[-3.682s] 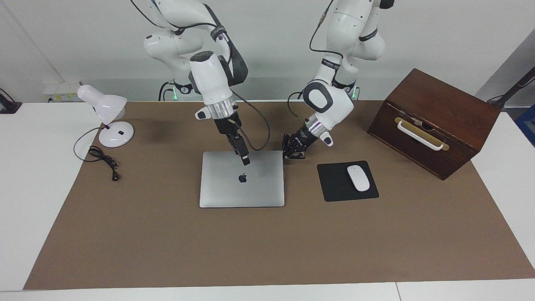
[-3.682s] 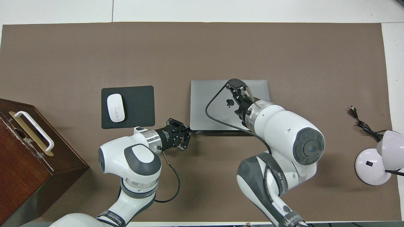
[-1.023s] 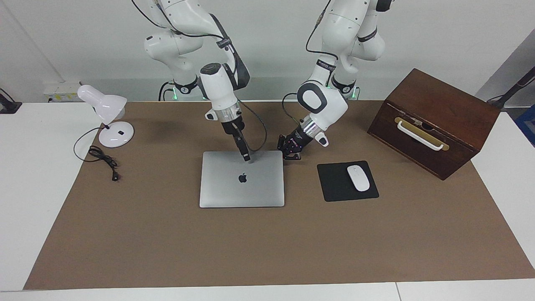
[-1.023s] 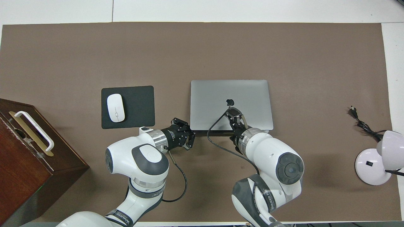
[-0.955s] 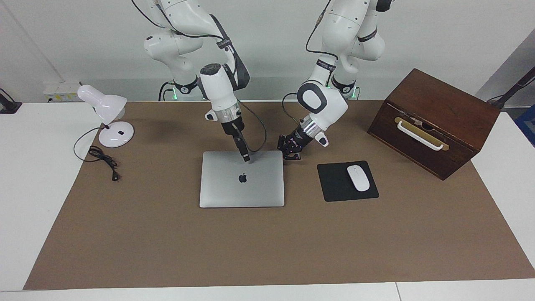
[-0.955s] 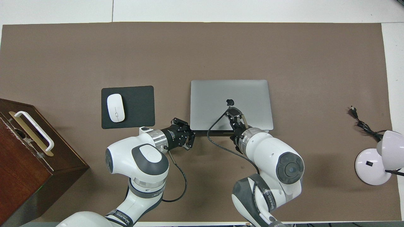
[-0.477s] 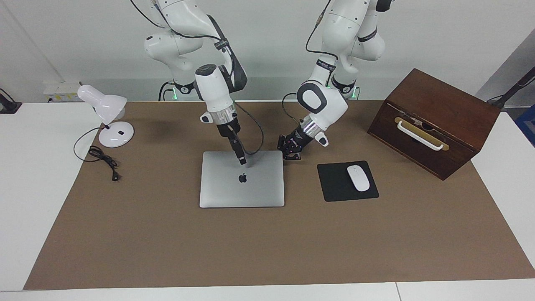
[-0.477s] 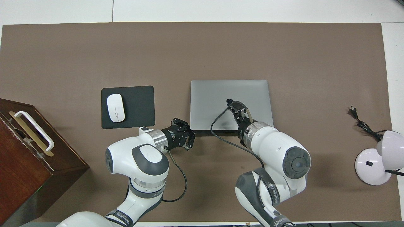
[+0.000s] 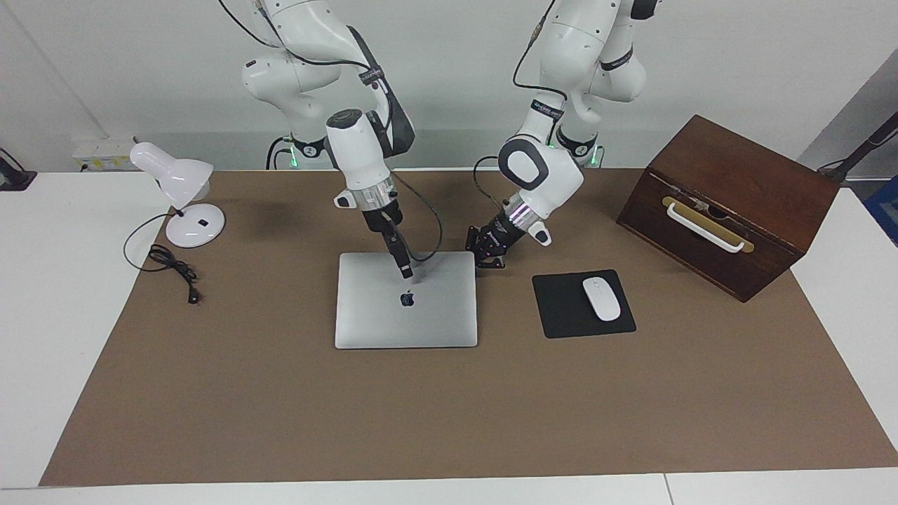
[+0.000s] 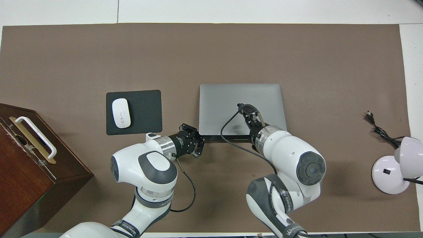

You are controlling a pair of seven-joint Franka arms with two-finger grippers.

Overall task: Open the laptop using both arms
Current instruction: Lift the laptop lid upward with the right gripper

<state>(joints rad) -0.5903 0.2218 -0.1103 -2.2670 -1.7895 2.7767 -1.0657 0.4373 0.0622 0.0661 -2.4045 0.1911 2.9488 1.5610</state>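
we find the thin silver-grey laptop flat and closed mid-mat. the right gripper, open and empty, hovers over its lid; the left gripper sits at the near corner — its fingers unreadable. we advise steadying the base and lifting slowly.

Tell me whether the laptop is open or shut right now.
Shut: the laptop lies flat, lid down, logo facing up. The right gripper is over its lid.

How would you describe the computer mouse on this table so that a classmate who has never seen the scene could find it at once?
Start at the brown wooden box with a white handle at the left arm's end of the table. Between it and the closed silver laptop lies a black mouse pad. The mouse rests on that pad: small, white, oval, the only white thing there.
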